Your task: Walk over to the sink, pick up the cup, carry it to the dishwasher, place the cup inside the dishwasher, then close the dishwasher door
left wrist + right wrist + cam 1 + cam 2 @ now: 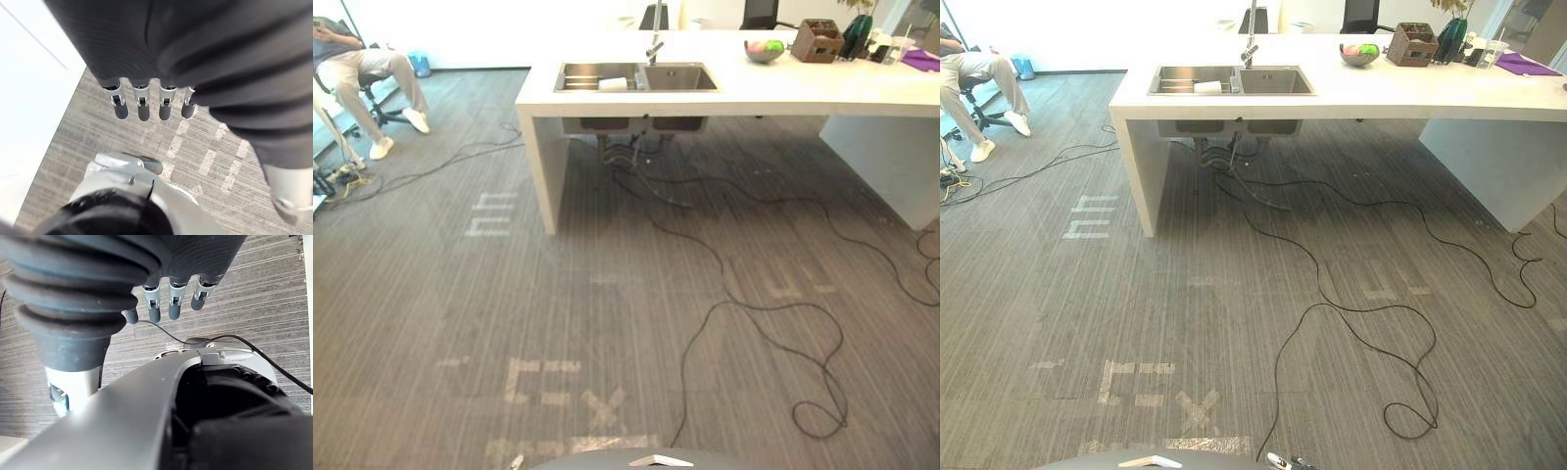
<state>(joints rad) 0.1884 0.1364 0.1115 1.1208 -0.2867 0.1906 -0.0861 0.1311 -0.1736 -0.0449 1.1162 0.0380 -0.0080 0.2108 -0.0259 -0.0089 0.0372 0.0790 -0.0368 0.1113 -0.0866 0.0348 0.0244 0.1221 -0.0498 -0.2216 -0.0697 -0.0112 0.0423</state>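
Left wrist view: the left hand (143,108) hangs over grey ribbed carpet (98,132). Its fingers are straight and relaxed, dark tips down, the thumb set apart, and it holds nothing.
Right wrist view: the right hand (176,303) hangs over the same carpet with loose, uncurled fingers, and it is empty too.
Cup: the white cylindrical cup (613,84) is in the left basin of the steel double-basin sink (683,78), close against the divider. It is well ahead of both hands and neither touches it. It lies on its side.
Sink: it is set into the long white counter (754,90), straight ahead of the hands and well apart from them.
Tap: a slim metal tap (654,47) rises just behind the divider, beyond the cup as seen from the hands.
Counter's far end: a bowl of fruit (764,51), a brown open box (817,41) and a purple cloth (922,59) sit ahead on the right hand's side.
Floor: pale tape marks (543,382) lie on the carpet between the hands and the counter.
Person: a person in light trousers (362,69) sits on a chair far ahead on the left hand's side.
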